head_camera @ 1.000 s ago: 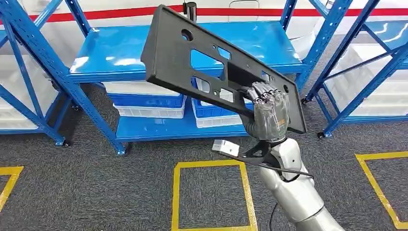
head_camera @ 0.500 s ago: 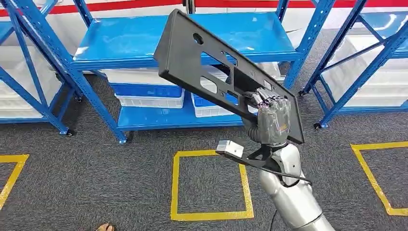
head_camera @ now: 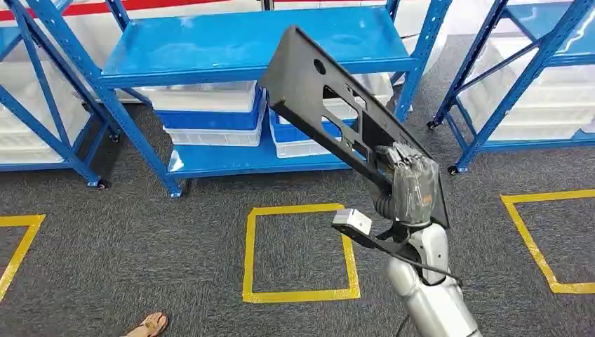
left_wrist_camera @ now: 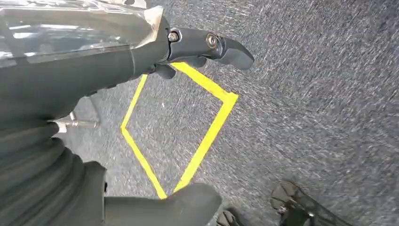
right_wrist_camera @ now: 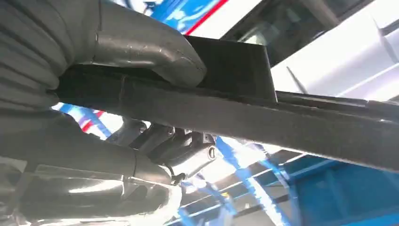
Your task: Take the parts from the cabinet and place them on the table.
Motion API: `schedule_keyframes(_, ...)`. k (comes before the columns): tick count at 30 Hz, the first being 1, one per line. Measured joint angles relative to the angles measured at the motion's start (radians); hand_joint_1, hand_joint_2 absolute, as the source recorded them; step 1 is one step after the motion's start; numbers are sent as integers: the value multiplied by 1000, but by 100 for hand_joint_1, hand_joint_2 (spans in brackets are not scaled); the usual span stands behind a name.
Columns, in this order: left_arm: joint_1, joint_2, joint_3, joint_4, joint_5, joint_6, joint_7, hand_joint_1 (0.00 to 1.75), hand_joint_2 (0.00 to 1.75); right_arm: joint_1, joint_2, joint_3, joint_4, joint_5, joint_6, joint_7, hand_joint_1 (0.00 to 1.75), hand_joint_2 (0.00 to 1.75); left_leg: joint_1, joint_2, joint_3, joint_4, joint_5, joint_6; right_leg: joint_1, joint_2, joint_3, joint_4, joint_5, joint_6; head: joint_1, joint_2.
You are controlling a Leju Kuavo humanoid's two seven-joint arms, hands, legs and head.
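Your right hand (head_camera: 414, 188) grips the long black panel (head_camera: 330, 105) near its lower end, fingers wrapped over one face; in the right wrist view the thumb (right_wrist_camera: 155, 52) presses on one side of the panel's edge (right_wrist_camera: 263, 120) and the darker fingers (right_wrist_camera: 164, 139) close on the other; the panel is held in the air, tilted, its far end raised toward the blue rack (head_camera: 238, 49) and its near end down by your wrist; it has several cut-outs and a round hole near the upper end.

Your left hand (left_wrist_camera: 141, 52) hangs over the grey carpet (left_wrist_camera: 320, 94) with nothing in it; one dark finger (left_wrist_camera: 221, 44) sticks out straight; you cannot tell from this view how far the rest of the fingers are spread.

The rack stands ahead of you, its upper shelf bare and blue; white and blue bins (head_camera: 210, 116) sit on the lower shelf (head_camera: 231, 160); a yellow taped square (head_camera: 298, 253) lies on the carpet just beside your right arm; a sandalled foot (head_camera: 149, 325) shows at the lower edge of the head view.
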Motion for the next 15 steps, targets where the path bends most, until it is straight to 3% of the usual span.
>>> schedule_keyframes(1,1,0,-3,0,-5,0,0,0,175,12,-3,-7,-8,-4,0,0,175,175,2,0,-13,23,-50,-2,3,0,-2,1,9,-15,-2,0)
schedule_keyframes(2,1,0,-6,0,-10,-6,-2,0,175,22,-7,-18,-19,-8,0,1,175,175,1,-1,-28,77,-119,-2,6,0,-13,1,19,-31,-2,0)
schedule_keyframes(3,1,-1,-10,0,-14,-10,-10,0,175,34,-11,-29,-29,-10,0,1,175,175,0,-4,-47,160,-189,-3,11,0,-27,2,32,-42,-5,0)
schedule_keyframes(4,1,0,-16,0,-21,-19,-21,0,175,47,-16,-41,-35,-16,0,1,175,175,0,-3,-61,237,-232,-4,17,-1,-39,2,42,-45,-3,0)
schedule_keyframes(5,1,0,-22,0,-31,-28,-36,0,175,63,-23,-53,-42,-19,0,1,175,175,-1,-4,-66,303,-249,-1,23,-1,-52,3,52,-47,-4,0)
schedule_keyframes(6,0,-1,-27,0,-37,-34,-48,0,175,81,-31,-65,-49,-26,-1,1,175,175,-2,-3,-55,329,-236,4,28,-1,-65,3,62,-47,-4,0)
schedule_keyframes(7,0,-2,-33,0,-42,-38,-55,0,175,96,-38,-76,-57,-33,-1,1,175,175,-5,-4,-26,315,-208,13,33,-1,-78,3,72,-48,-4,0)
schedule_keyframes(9,-2,-5,-44,0,-50,-46,-75,0,175,120,-52,-99,-80,-46,-1,-2,175,175,-17,-9,81,194,-158,44,44,1,-104,2,94,-49,-4,0)
schedule_keyframes(10,-7,-2,-48,-2,-51,-51,-87,0,175,133,-58,-110,-93,-55,-1,-5,175,175,-31,-16,164,86,-177,70,36,1,-110,3,105,-49,-3,0)
schedule_keyframes(11,-11,-6,-51,-3,-51,-56,-97,0,175,146,-63,-120,-105,-61,-1,-9,175,175,-36,-12,219,-1,-220,79,47,1,-113,2,113,-38,-2,0)
schedule_keyframes(12,-14,-6,-53,-2,-51,-56,-107,0,175,155,-67,-125,-111,-61,-1,-14,175,175,-40,-13,219,-4,-215,63,38,-2,-112,-3,122,-31,1,0)
schedule_keyframes(14,-14,-12,-54,-1,-50,-54,-115,0,175,158,-69,-128,-119,-61,1,-24,175,175,-53,-13,210,-10,-194,79,26,-2,-112,-12,143,-17,-3,0)
schedule_keyframes(15,-16,-16,-54,-1,-48,-54,-117,0,175,161,-69,-128,-122,-60,6,-26,175,175,-56,-12,197,-39,-166,85,35,2,-110,-23,157,-8,-2,0)
